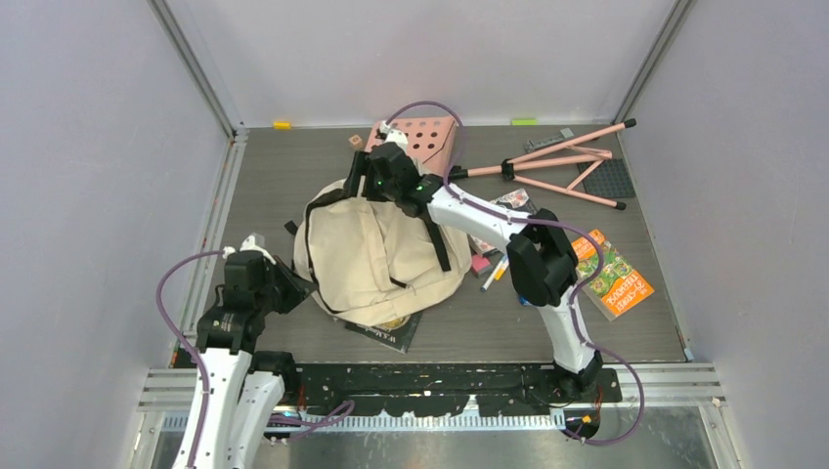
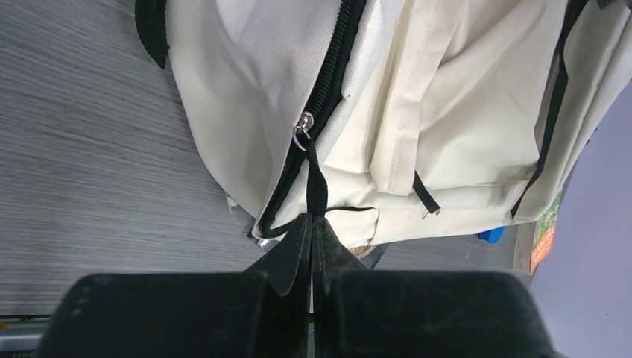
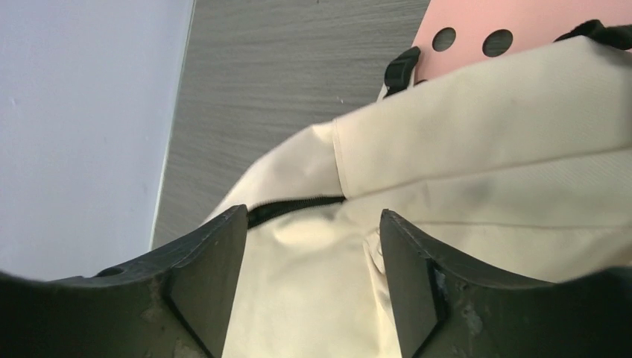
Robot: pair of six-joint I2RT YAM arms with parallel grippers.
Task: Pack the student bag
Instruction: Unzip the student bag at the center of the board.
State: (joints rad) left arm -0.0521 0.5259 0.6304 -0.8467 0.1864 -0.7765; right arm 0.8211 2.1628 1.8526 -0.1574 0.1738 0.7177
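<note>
The cream student bag (image 1: 376,256) with black straps lies flat in the middle of the table. My left gripper (image 1: 296,290) is at the bag's near-left edge, shut on the black zipper pull strap (image 2: 316,186) that hangs from a silver slider (image 2: 304,127). My right gripper (image 1: 364,174) is at the bag's far top edge. Its jaws stand open above the cream fabric (image 3: 313,283), near the black zipper (image 3: 294,207).
A pink perforated board (image 1: 425,137) and a pink folding stand (image 1: 562,166) lie behind the bag. A dark book (image 1: 386,332) sticks out under the bag's near edge. Pens (image 1: 492,271) and a colourful orange booklet (image 1: 616,276) lie to the right.
</note>
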